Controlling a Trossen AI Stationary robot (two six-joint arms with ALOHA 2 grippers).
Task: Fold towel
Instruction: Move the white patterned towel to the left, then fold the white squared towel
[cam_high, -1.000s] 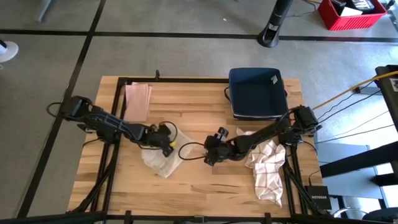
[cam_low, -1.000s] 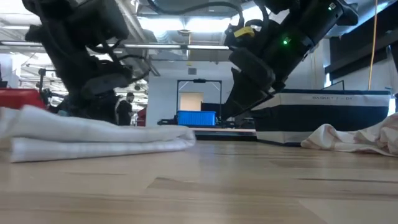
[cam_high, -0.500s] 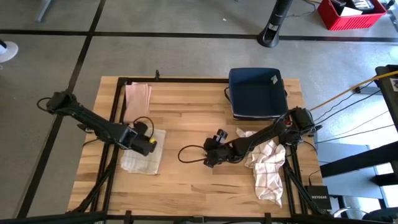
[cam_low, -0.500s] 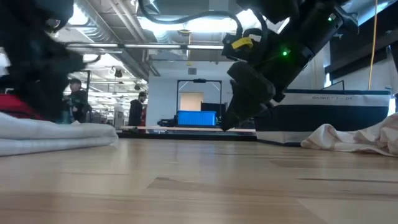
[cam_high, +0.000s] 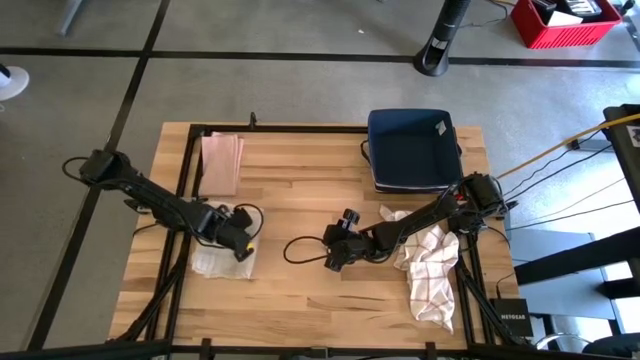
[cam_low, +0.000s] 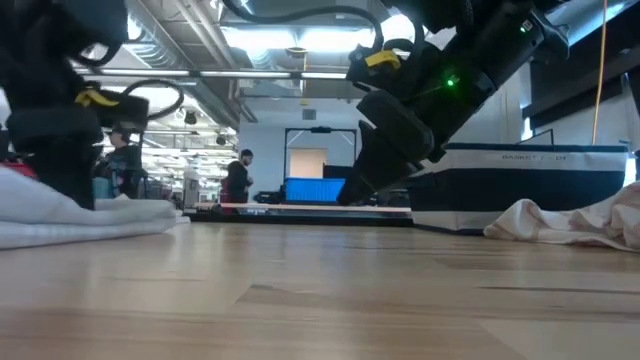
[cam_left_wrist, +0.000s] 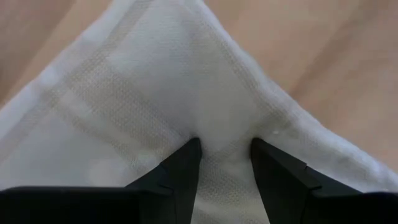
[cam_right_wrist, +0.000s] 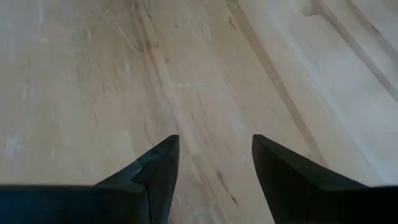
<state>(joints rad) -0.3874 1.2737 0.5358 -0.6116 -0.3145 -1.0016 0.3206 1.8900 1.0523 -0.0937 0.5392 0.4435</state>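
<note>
The small white woven towel (cam_high: 222, 262) lies flat and already doubled over near the left edge of the wooden worktop (cam_high: 310, 300), roughly midway between its far and near edges, and the left gripper (cam_high: 243, 243) sits right over the towel's inner, centre-facing side. In the left wrist view the left gripper's fingers (cam_left_wrist: 181, 167) stand a little apart with the towel's (cam_left_wrist: 143, 106) cloth between and under them, pressed down at a corner of the fabric; whether they pinch a layer or merely rest on it I cannot tell. From that gripper the rest of the towel spreads toward the worktop's left edge and slightly toward the near edge, so any further fold would, in my judgement, mean carrying the inner side over toward that left edge. The right gripper (cam_high: 333, 259) hovers low over bare wood near the middle of the worktop, well apart from the towel, its fingers (cam_right_wrist: 155, 171) spread with nothing between them. The left arm is thus plainly the nearer one and the only one in contact. A crumpled white cloth with a red check (cam_high: 428, 270) lies by the right edge under the right arm, a dark blue square basket (cam_high: 413, 150) stands near the far right corner, and a folded pink cloth (cam_high: 221, 162) rests near the far left corner, all away from the work.
</note>
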